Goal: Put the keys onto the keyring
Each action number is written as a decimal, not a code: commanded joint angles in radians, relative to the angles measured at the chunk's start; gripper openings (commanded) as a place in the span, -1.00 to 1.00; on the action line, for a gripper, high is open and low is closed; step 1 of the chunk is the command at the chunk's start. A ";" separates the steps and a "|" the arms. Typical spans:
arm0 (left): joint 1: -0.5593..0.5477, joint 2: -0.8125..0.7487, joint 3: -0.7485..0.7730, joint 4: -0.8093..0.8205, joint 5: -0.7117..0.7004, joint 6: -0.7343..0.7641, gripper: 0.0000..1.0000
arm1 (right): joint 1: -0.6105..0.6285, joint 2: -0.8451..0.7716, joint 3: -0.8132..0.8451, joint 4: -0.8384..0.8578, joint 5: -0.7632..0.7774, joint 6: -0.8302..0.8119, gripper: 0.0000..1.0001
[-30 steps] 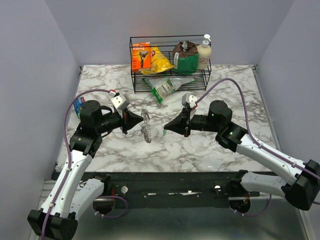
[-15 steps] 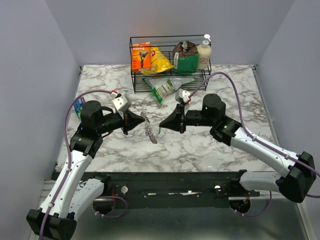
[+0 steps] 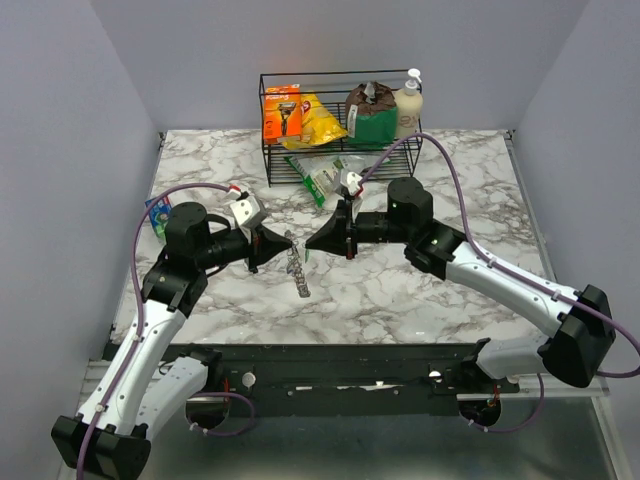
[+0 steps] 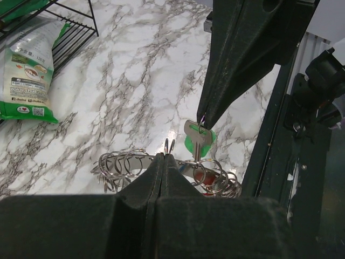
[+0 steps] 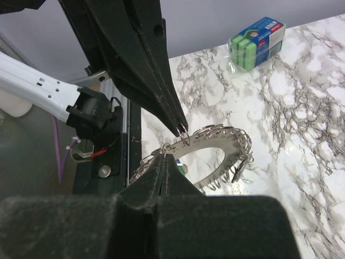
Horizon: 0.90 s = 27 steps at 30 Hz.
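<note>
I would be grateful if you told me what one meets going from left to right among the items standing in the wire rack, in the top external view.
orange razor pack → yellow bag → dark green bag → white pump bottle

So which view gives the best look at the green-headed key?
Left wrist: the green-headed key hangs in plain sight from the tip of the right tool, close to the keyring. Right wrist shows only a green sliver beside that tool; top external shows a speck at most.
</note>
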 commanded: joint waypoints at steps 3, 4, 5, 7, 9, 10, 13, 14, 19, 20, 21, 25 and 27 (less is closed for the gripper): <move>-0.017 0.004 0.001 0.011 0.016 0.032 -1.00 | 0.018 0.028 0.057 -0.014 0.019 0.006 -0.99; -0.020 0.007 -0.001 0.011 0.018 0.032 -1.00 | 0.018 0.032 0.060 -0.014 0.022 0.008 -0.99; -0.021 0.007 -0.002 0.012 0.016 0.032 -1.00 | 0.021 0.037 0.063 -0.016 0.023 0.009 -0.99; -0.024 0.012 -0.002 0.012 0.016 0.033 -1.00 | 0.024 0.048 0.071 -0.019 0.025 0.011 -0.99; -0.027 0.013 -0.001 0.009 0.016 0.033 -1.00 | 0.027 0.057 0.074 -0.019 0.033 0.013 -0.99; -0.027 0.015 0.001 0.009 0.015 0.035 -1.00 | 0.029 0.060 0.079 -0.021 0.036 0.014 -0.99; -0.034 0.013 0.004 0.006 0.016 0.036 -1.00 | 0.037 0.074 0.083 -0.025 0.048 0.011 -0.99; -0.037 0.013 0.005 0.006 0.013 0.036 -1.00 | 0.040 0.077 0.088 -0.028 0.052 0.009 -0.99; -0.041 0.015 0.008 -0.002 0.013 0.041 -1.00 | 0.050 0.083 0.094 -0.047 0.086 -0.003 -0.99; -0.041 0.015 0.010 -0.003 0.012 0.042 -1.00 | 0.052 0.082 0.093 -0.047 0.094 -0.004 -0.99; -0.043 0.015 0.011 -0.006 0.012 0.044 -1.00 | 0.052 0.079 0.091 -0.048 0.106 -0.004 -0.99; -0.046 0.016 0.016 -0.018 0.001 0.053 -1.00 | 0.052 0.068 0.083 -0.048 0.132 -0.009 -0.99; -0.047 0.018 0.018 -0.022 0.000 0.056 -1.00 | 0.052 0.066 0.083 -0.054 0.147 -0.009 -0.99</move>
